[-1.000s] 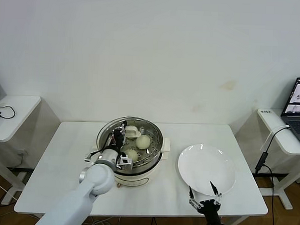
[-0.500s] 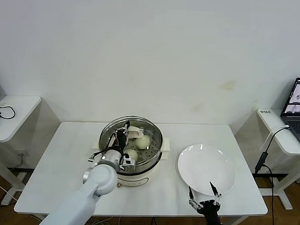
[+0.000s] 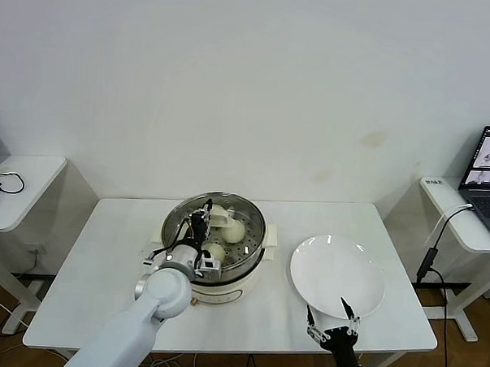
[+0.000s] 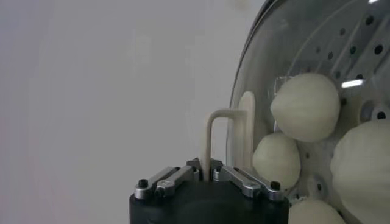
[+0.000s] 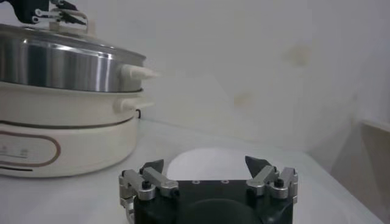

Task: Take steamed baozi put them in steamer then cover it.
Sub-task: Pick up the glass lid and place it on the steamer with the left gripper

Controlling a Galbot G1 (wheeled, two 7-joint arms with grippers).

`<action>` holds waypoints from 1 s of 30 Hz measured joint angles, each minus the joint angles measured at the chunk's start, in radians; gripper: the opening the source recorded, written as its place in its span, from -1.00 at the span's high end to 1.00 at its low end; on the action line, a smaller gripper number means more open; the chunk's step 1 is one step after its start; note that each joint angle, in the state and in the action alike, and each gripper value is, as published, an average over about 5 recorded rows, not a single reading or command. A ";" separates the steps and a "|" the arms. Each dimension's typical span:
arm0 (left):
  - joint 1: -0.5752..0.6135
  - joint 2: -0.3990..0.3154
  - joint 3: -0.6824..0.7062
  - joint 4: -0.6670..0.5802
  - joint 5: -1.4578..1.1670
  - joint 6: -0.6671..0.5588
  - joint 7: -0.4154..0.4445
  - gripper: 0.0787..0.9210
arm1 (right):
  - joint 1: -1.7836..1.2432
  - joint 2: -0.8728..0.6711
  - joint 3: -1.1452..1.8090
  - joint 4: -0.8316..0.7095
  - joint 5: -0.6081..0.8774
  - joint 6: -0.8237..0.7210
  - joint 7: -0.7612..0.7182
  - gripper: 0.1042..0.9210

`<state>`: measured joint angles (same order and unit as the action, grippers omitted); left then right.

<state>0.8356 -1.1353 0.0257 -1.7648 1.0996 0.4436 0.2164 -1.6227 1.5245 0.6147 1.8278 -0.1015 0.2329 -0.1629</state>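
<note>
left pincer (image 3: 201, 222) reaches over the steamer (image 3: 251, 245) from its near-left side, clenched on the cream handle (image 4: 220, 131) of the round glass lid (image 3: 178, 217); in the left wrist view the handle's thin loop rises straight out from between the closed fingers (image 4: 245, 180), and the lid's clear pane lies across the perforated steel basket. through and beside that pane the steamed baozi (image 4: 305, 107) show as smooth cream-white buns resting on the holed floor of the basket, four in the wrist view, packed close together; from the head view only two of them are clearly seen, just right of the pincer, inside the shiny rim. the steamer sits on its cream-white pot (image 3: 224, 290) near the middle of the white tabletop (image 3: 95, 266), a little toward the left. to the right of the pot, apart from it, lies a flat white plate (image 3: 337, 273). right pincer (image 3: 333, 329) hangs low at the near edge of the tabletop, just in front of the plate, released, its fingers (image 5: 143, 181) spread wide with nothing between them. farther right, on a separate side desk, stands a laptop (image 3: 489, 174).
</note>
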 measured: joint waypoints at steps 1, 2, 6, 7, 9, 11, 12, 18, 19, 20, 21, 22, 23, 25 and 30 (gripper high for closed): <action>0.001 -0.002 0.000 0.000 0.001 0.000 -0.001 0.83 | 0.000 0.000 -0.001 0.000 0.000 0.000 0.000 -0.76; 0.002 -0.004 -0.001 0.001 0.002 0.000 -0.002 0.83 | 0.000 0.000 -0.002 0.000 -0.001 0.000 0.000 -0.76; 0.008 -0.009 -0.007 0.002 0.007 -0.002 -0.010 0.82 | -0.002 0.001 -0.003 0.001 -0.001 0.000 -0.001 -0.76; 0.010 -0.009 -0.008 0.001 0.007 -0.002 -0.011 0.80 | -0.002 0.001 -0.003 0.001 -0.002 0.000 -0.001 -0.76; 0.013 -0.009 -0.011 -0.003 0.007 -0.001 -0.012 0.71 | -0.002 0.001 -0.004 0.001 -0.002 0.000 -0.001 -0.76; 0.017 -0.006 -0.014 -0.010 0.005 0.001 -0.012 0.58 | -0.002 0.001 -0.005 0.001 -0.003 0.000 -0.001 -0.76; 0.019 -0.004 -0.016 -0.014 0.003 0.002 -0.012 0.52 | -0.002 0.002 -0.006 0.001 -0.004 -0.001 -0.002 -0.76; 0.038 0.011 -0.029 -0.051 -0.013 0.010 -0.009 0.10 | -0.003 0.002 -0.008 0.001 -0.006 -0.001 -0.002 -0.76; 0.042 0.013 -0.031 -0.059 -0.016 0.010 -0.008 0.04 | -0.004 0.002 -0.008 0.001 -0.007 -0.001 -0.002 -0.76; 0.048 0.016 -0.034 -0.068 -0.018 0.010 -0.009 -0.04 | -0.005 0.002 -0.008 0.001 -0.007 -0.001 -0.002 -0.76; 0.054 0.019 -0.037 -0.077 -0.021 0.010 -0.009 -0.10 | -0.005 0.002 -0.008 0.002 -0.007 -0.001 -0.002 -0.76; 0.061 0.023 -0.040 -0.088 -0.024 0.010 -0.010 -0.16 | -0.006 0.003 -0.008 0.002 -0.008 -0.001 -0.002 -0.76; 0.069 0.027 -0.043 -0.098 -0.028 0.010 -0.011 -0.24 | -0.006 0.003 -0.009 0.002 -0.009 -0.001 -0.002 -0.76; 0.087 0.035 -0.049 -0.122 -0.035 0.009 -0.014 -0.37 | -0.008 0.004 -0.010 0.003 -0.010 -0.001 -0.002 -0.76; 0.142 0.060 -0.066 -0.193 -0.061 0.000 -0.027 -0.69 | -0.011 0.005 -0.014 0.002 -0.013 0.001 -0.002 -0.76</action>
<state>0.9776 -1.0750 -0.0400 -1.9574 1.0386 0.4432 0.1895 -1.6342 1.5298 0.6007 1.8299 -0.1147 0.2341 -0.1652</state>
